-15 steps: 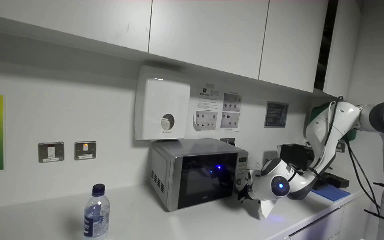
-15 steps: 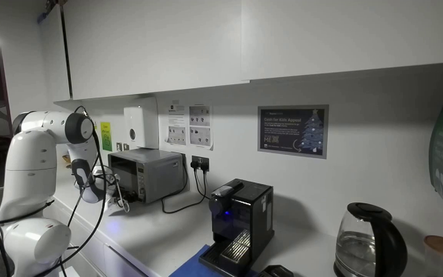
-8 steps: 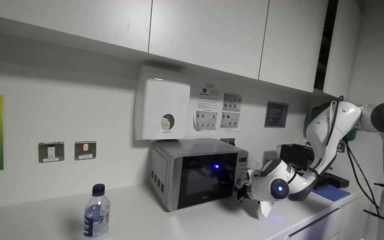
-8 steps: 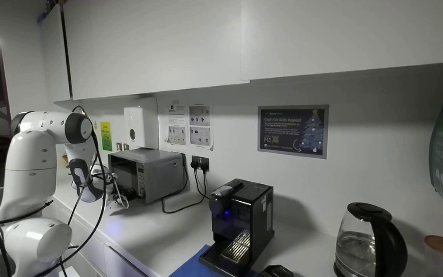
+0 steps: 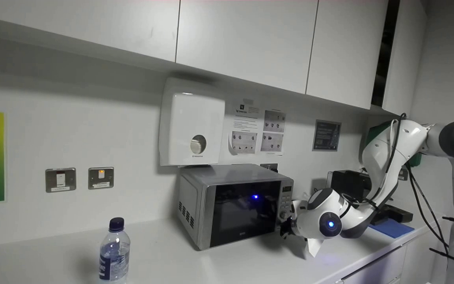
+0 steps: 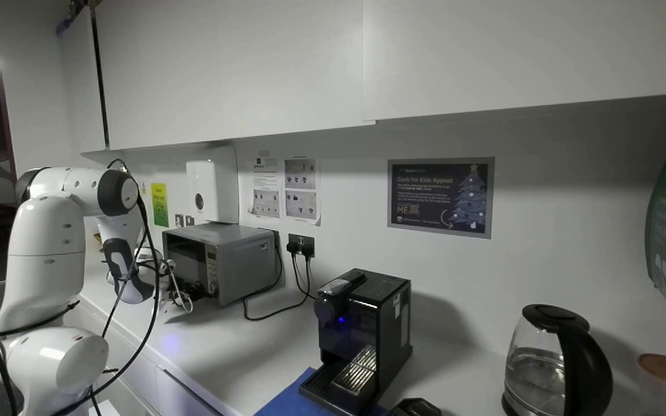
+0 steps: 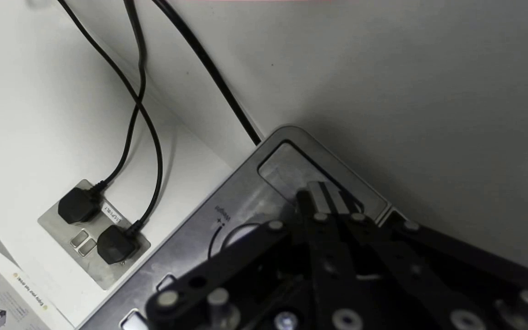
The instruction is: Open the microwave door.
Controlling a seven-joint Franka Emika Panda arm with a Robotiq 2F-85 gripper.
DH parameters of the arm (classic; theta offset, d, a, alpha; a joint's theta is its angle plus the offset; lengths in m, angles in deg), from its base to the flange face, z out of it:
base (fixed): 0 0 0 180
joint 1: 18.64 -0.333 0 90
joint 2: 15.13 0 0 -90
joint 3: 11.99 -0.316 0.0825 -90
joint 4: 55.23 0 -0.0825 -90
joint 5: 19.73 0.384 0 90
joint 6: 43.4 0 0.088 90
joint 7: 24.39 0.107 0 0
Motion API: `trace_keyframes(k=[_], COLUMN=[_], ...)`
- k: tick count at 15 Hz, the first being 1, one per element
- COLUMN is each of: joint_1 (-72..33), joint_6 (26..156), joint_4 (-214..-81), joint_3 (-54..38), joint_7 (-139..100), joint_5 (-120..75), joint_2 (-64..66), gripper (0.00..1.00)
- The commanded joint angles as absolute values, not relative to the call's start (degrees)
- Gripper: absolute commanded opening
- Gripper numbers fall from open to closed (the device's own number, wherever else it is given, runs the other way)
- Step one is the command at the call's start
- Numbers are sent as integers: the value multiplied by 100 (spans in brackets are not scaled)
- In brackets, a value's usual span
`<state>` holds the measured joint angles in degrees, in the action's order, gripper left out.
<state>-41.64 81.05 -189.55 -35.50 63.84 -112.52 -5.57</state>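
The silver-grey microwave (image 5: 227, 174) stands on the counter against the wall. Its door (image 5: 242, 217), with the dark glass window, looks flush and shut in both exterior views. My gripper (image 5: 285, 228) is low at the control panel, right of the door. In the wrist view, my gripper (image 7: 323, 194) is shut, with its fingertips side by side and nothing seen between them. The tips lie over the lower part of the rectangular button (image 7: 289, 167) at the panel's bottom corner. Whether they touch it, I cannot tell. The dial (image 7: 243, 233) is partly hidden behind the gripper.
A water bottle (image 5: 114, 252) stands at the front left. A white dispenser (image 5: 193, 122) hangs just above the microwave, under wall cupboards (image 5: 246, 43). A coffee machine (image 6: 362, 335), a kettle (image 6: 547, 358) and black power cables (image 6: 266, 316) are on the counter's other side.
The arm has shifted very slightly, with the gripper a little higher, mostly in the first half second. The door has not visibly moved.
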Motion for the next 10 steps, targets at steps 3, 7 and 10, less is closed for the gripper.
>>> trace_keyframes(k=[3, 7, 10], joint_1=[-4076, -4029, -4000], joint_6=[8010, 8080, 8120], joint_4=[-18957, -19026, -19029], joint_3=[-3439, -3393, -3367], joint_7=[6367, 6493, 6640], joint_5=[-11423, -11518, -11655], joint_2=[-574, -635, -650], gripper=[0, 0, 0])
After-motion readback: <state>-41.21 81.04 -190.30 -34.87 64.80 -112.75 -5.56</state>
